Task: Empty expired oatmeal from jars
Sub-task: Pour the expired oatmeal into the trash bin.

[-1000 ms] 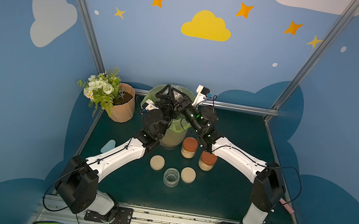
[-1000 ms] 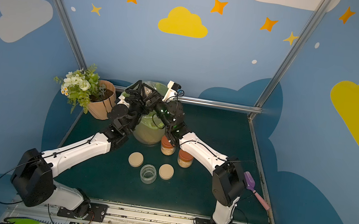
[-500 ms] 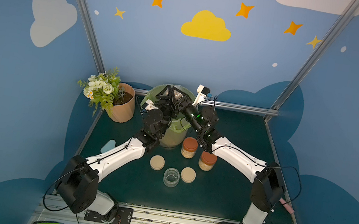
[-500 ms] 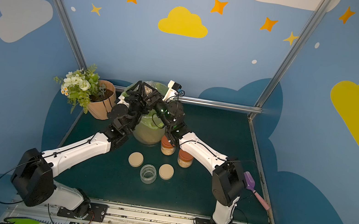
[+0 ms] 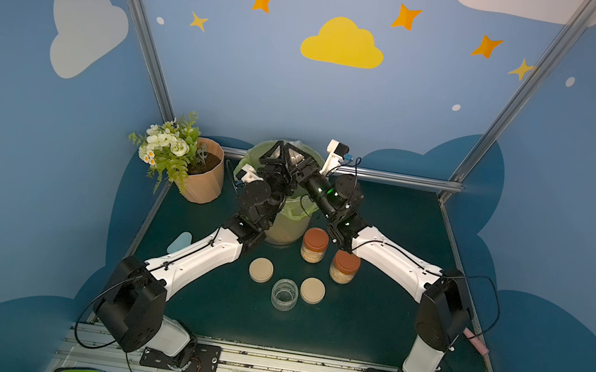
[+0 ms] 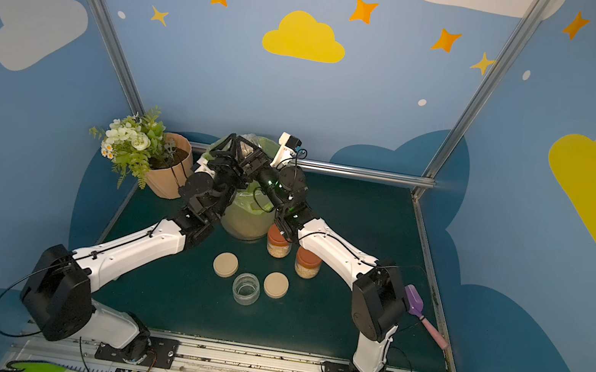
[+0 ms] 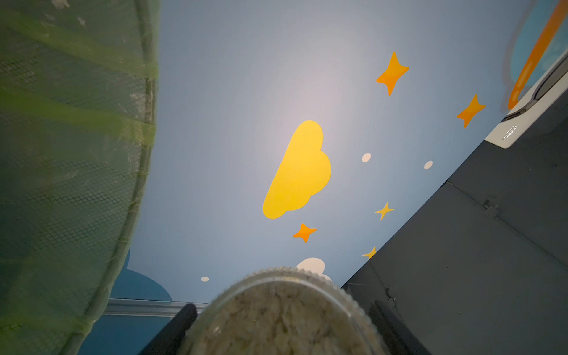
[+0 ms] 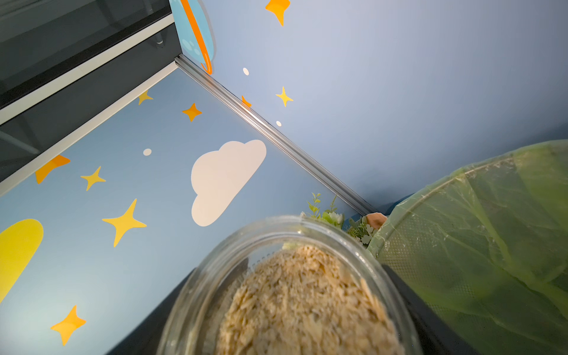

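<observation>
Left gripper (image 7: pixel 282 325) and right gripper (image 8: pixel 292 295) each clamp the same open jar (image 8: pixel 276 233) of oatmeal (image 8: pixel 307 304), held up beside the rim of the green-bagged bin (image 8: pixel 476 246). Glass looks rigid, slick, breakable, fairly light; I'd squeeze its sidewall below the mouth.

**Both arms meet over the green-bagged bin**

In a top view, the left gripper (image 5: pixel 282 154) and right gripper (image 5: pixel 302 161) meet tip to tip above the mouth of a tall round bin lined with a green plastic bag (image 5: pixel 288 225); what lies between them is too small to tell; just beside the bin stand two squat clear glass jars with rust-orange round lids (image 5: pixel 316 237) (image 5: pixel 346 261), pale tan oatmeal (image 5: pixel 312 255) showing through the glass; nearer the arm bases, an open clear glass jar (image 5: pixel 284 295) stands empty between two beige round lids (image 5: pixel 261 269) (image 5: pixel 312 290) lying flat on the dark green table (image 5: pixel 367 325); a ribbed terracotta-coloured flower pot with white flowers (image 5: pixel 204 185) sits at the back left corner.
</observation>
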Motion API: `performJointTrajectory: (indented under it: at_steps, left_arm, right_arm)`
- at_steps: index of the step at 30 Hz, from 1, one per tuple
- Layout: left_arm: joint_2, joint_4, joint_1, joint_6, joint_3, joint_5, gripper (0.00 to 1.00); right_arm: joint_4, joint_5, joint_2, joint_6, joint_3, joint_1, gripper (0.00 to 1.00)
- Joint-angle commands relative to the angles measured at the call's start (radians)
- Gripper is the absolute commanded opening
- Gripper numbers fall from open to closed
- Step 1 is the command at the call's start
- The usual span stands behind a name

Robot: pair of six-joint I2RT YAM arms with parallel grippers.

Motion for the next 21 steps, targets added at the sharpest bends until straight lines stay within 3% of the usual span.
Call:
performJointTrajectory:
  at_steps: [1, 21]
  left_arm:
    - [0.015, 0.057, 0.008, 0.035, 0.012, 0.063, 0.39]
    - [0.034, 0.111, 0.051, 0.028, -0.029, 0.12, 0.28]
  right_arm:
    - [0.013, -0.079, 0.019, -0.027, 0.035, 0.019, 0.29]
    - [-0.046, -0.073, 0.005, -0.052, 0.024, 0.016, 0.43]
